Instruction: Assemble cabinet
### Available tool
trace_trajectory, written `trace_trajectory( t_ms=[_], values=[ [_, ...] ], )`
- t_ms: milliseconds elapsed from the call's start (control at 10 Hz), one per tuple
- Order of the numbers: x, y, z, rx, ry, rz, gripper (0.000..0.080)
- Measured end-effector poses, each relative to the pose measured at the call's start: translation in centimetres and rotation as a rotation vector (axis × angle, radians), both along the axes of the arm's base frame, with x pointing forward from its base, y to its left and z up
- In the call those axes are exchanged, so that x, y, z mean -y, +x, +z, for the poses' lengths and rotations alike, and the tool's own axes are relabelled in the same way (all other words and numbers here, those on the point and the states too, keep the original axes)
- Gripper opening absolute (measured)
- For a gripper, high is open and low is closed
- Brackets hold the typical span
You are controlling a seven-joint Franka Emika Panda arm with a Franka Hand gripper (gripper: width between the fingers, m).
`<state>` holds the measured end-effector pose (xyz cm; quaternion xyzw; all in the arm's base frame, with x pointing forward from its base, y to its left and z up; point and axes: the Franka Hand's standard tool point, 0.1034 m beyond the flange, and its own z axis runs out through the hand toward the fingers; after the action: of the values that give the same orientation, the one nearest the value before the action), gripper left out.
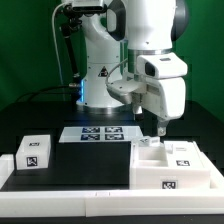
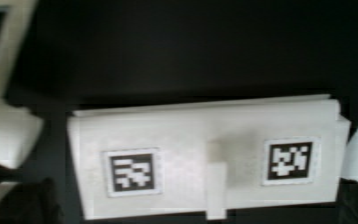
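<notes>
On the desk (image 1: 70,155), at the exterior view's right, the cabinet (image 1: 175,160) sits just beneath my end effector (image 1: 160,128), which is fully open; I judge it light, stiff, slick plastic, best pinched across one thin wall.

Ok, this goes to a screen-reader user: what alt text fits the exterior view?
A white robot arm holds its claw over a white tagged cabinet part at the exterior view's right. A small tagged white block sits at that view's left, with the marker board between them.
</notes>
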<state>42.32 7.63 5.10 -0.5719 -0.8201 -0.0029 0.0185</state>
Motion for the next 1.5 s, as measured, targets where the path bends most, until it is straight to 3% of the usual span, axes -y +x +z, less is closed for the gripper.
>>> trace_trajectory(
  t_ms=[600, 900, 1200, 1500],
  values=[
    [-0.2, 0.2, -0.4, 0.062, 0.026, 0.006, 0.0797],
    [-1.0, 0.0, -2.1, 0.072, 0.045, 0.049, 0.0797],
    [-1.0, -1.2, -3.7, 0.041, 0.053, 0.041, 0.0797],
    [-1.2, -1.6, -4.2, 0.025, 0.055, 0.021, 0.0771]
  ],
)
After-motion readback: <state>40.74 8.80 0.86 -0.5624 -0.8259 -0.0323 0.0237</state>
